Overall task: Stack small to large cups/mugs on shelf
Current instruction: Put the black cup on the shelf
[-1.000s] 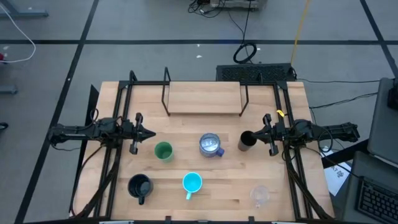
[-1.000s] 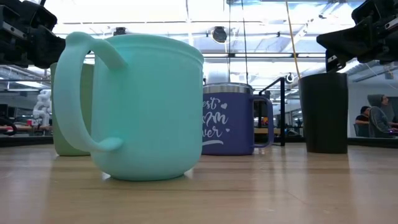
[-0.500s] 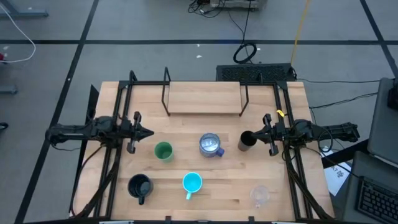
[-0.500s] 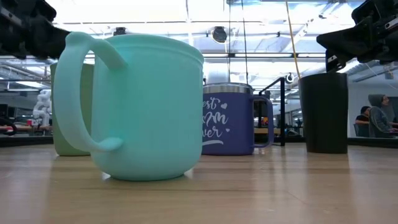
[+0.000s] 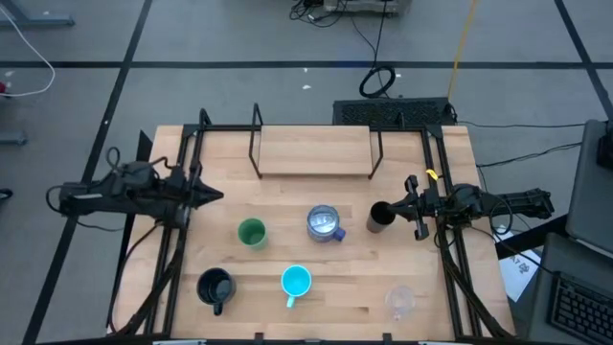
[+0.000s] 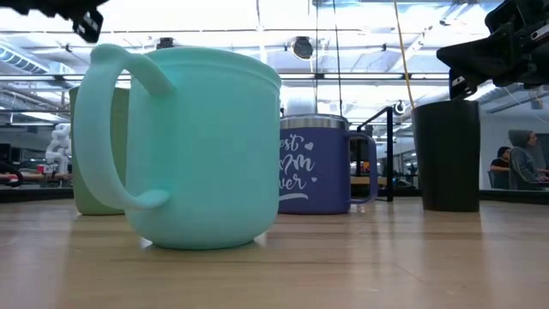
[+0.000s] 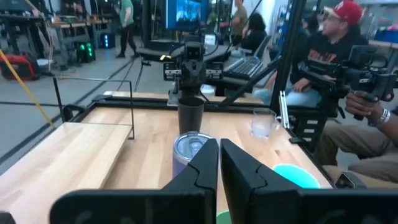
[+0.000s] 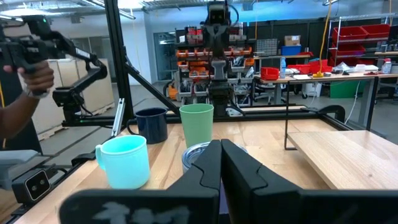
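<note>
Six vessels stand on the table: green cup (image 5: 251, 233), blue-purple mug (image 5: 325, 223), dark tumbler (image 5: 380, 217), black mug (image 5: 215, 287), cyan mug (image 5: 296, 282) and clear cup (image 5: 399, 301). The light-wood shelf (image 5: 315, 150) stands on thin black legs at the far edge. My left gripper (image 5: 216, 196) is shut, raised over the table's left side, apart from the green cup. My right gripper (image 5: 396, 208) is shut and hangs just above the tumbler's (image 6: 446, 154) right side. In the low view the cyan mug (image 6: 189, 146) fills the foreground.
Black frame rails (image 5: 178, 240) run along the table's left and right sides. The shelf's board (image 7: 62, 155) carries nothing. People sit beyond the table's right side (image 7: 336, 56), and a hand (image 8: 31, 68) holds a device beyond its near side.
My left gripper has drawn back toward the table's left edge and risen; in the low view it has climbed to the top corner. Its fingers stay shut. The right arm and all the cups have kept still.
</note>
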